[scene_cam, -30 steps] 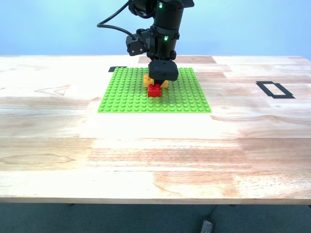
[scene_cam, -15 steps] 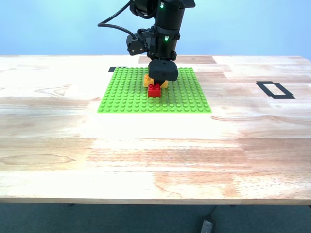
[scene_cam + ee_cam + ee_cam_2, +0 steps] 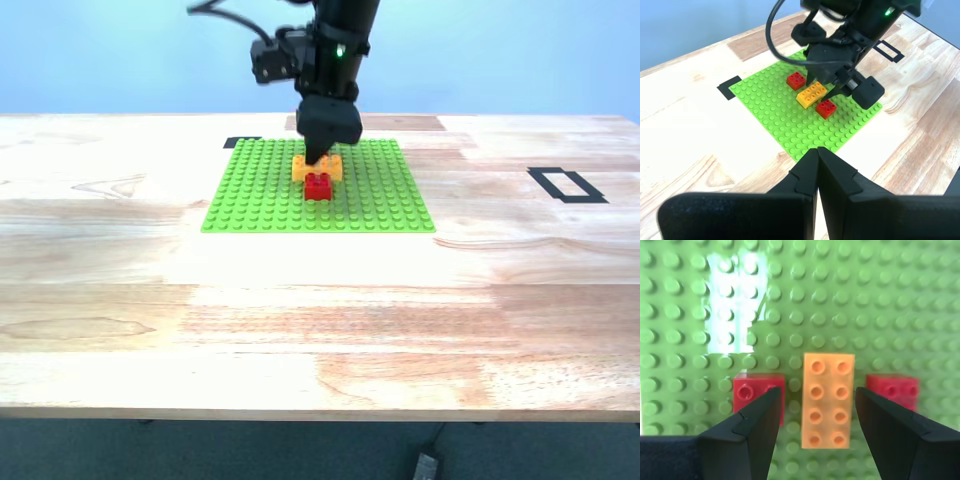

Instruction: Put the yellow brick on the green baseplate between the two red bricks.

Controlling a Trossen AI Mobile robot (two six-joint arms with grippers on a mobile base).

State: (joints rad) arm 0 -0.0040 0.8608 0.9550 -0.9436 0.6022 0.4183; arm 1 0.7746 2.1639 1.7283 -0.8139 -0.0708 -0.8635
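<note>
Pale wooden table (image 3: 320,310) (patchy grain), blue wall (image 3: 520,55)

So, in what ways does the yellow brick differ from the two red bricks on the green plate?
The yellow brick is oblong, with eight studs in two rows of four; each of the red bricks is square, with four studs, and about half as long. The yellow brick lies between the open jaws of my second gripper; the red ones flank it, outside the jaws. All three sit flat on the green baseplate, with narrow gaps between them.
</note>
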